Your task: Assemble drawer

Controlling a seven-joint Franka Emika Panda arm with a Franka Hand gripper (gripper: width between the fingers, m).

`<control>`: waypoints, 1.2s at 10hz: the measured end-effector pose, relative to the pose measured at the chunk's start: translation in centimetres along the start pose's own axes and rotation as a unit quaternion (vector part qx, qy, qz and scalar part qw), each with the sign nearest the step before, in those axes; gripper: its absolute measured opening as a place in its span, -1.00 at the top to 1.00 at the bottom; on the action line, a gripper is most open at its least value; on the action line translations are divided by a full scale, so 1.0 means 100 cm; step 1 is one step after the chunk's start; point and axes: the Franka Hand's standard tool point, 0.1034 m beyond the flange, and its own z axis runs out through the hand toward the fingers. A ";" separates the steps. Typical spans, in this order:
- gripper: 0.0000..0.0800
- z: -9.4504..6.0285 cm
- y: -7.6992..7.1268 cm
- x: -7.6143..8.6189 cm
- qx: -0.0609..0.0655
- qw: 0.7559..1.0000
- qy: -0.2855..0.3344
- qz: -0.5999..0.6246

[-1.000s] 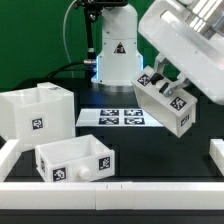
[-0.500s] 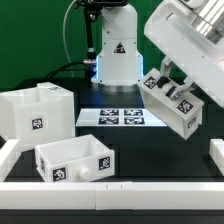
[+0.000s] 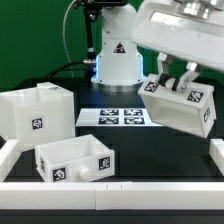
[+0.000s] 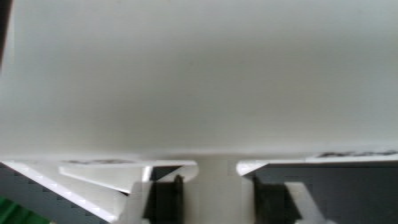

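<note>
1. Front: tray with knob [image 3: 75,160] loose on table [image 3: 130,150], not slotted in.
2. Ext. view's left: big housing [image 3: 35,118], looks empty.
3. Farther, ext. view's right: gripper [image 3: 175,86] pinching knob of 2nd tray [image 3: 185,112], tilted, off table. I'd say early, nothing fitted yet.

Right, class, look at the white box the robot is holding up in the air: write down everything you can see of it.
The white box looks like smooth, hard white plastic, with flat walls and square corners. Black-and-white square tags sit near its upper edge. It hangs tilted in the air on the exterior view's right, above the table and just past the end of the marker board. The pincer grips the knob on its upper face from above, and nothing else touches it.
</note>
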 end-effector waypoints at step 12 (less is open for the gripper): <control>0.58 -0.011 -0.054 -0.022 0.198 0.980 0.033 0.006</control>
